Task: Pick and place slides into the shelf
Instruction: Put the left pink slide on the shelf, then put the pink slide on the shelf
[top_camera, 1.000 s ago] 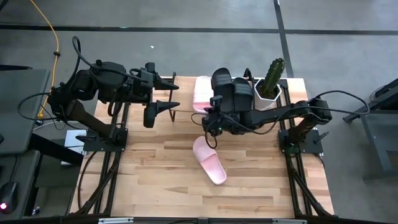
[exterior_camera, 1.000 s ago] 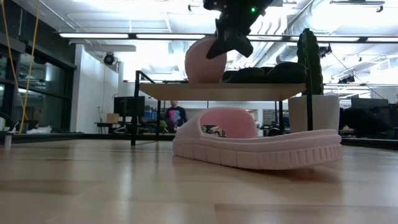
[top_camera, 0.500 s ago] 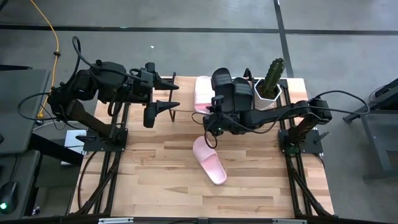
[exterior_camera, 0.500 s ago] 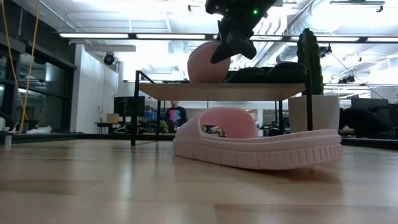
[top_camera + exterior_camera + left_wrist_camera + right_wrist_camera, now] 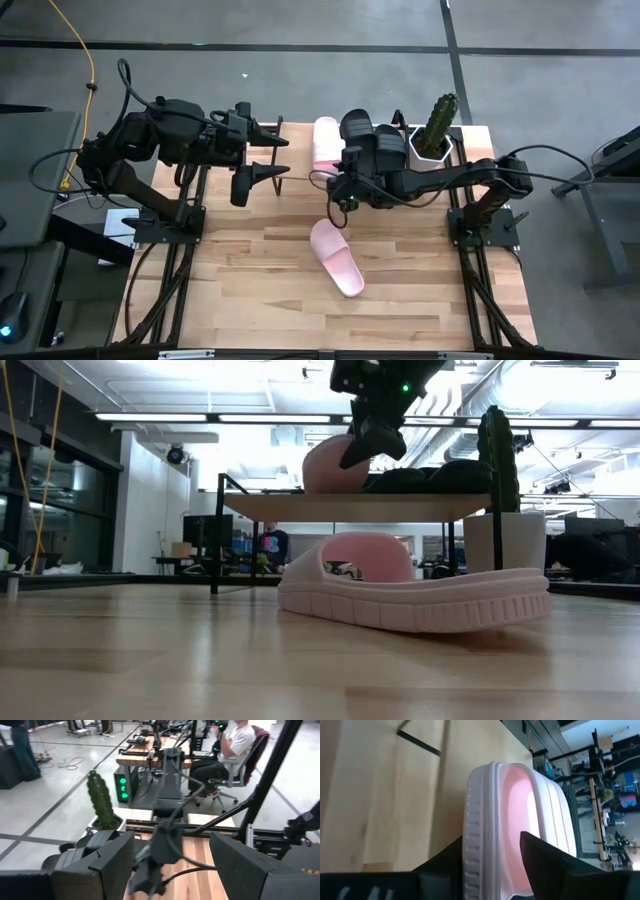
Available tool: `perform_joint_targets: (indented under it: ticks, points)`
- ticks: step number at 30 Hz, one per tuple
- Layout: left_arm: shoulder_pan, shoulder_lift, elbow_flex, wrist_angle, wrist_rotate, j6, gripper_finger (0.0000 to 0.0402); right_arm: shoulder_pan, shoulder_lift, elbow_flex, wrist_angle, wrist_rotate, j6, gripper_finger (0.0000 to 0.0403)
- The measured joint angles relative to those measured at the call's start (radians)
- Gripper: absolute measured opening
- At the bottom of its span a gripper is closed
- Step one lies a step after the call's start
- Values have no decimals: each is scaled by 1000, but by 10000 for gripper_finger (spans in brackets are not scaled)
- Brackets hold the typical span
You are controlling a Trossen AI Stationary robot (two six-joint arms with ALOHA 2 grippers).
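One pale pink slide (image 5: 325,143) lies on the shelf (image 5: 298,150) beside two black slides (image 5: 373,140). In the low view this pink slide (image 5: 325,468) rests on the plank top (image 5: 300,507). My right gripper (image 5: 341,186) is at the slide's near end, open, with a finger on either side of its side rim (image 5: 477,845). A second pink slide (image 5: 337,257) lies sole-down on the table, nearer the front. My left gripper (image 5: 265,165) hangs open and raised at the shelf's left end, holding nothing. My right gripper comes at the pink slide's near end slanting down from the table's near side. One finger (image 5: 445,865) stands outside the sole's side wall and the other (image 5: 545,860) over the footbed. Whether either finger touches the slide I cannot tell. The slide lies on the shelf top.
A potted cactus (image 5: 436,128) in a white pot stands at the shelf's right end. Bare tabletop (image 5: 240,270) stretches to the left and in front of the loose pink slide. A person sits at a desk (image 5: 235,740) in the room behind.
The pink slide at the shelf has sunk from a raised, tilted pose until it lies on the plank top, a little farther in. My right gripper has edged toward the shelf with it.
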State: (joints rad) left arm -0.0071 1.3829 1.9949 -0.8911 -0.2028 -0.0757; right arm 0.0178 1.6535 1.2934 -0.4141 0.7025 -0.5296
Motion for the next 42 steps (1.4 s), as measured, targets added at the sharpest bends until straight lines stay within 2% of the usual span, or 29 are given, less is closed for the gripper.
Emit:
perform_joint_targets:
  ticks: [4,9,11,19,31,42]
  points:
    - [0,6,0,-4,20,0,248,-35,0,0,-1,-36,23,157]
    - [0,10,0,-3,19,0,248,-55,0,0,-28,-185,55,157]
    - [0,10,0,-3,19,0,248,-53,0,0,-36,-206,62,159]
    - [0,9,0,-2,20,0,248,-21,0,0,-50,-148,59,201]
    - [0,10,0,-3,19,0,248,-16,0,0,-91,-221,137,280]
    - [0,10,0,-37,12,0,248,68,0,0,-117,-154,166,289]
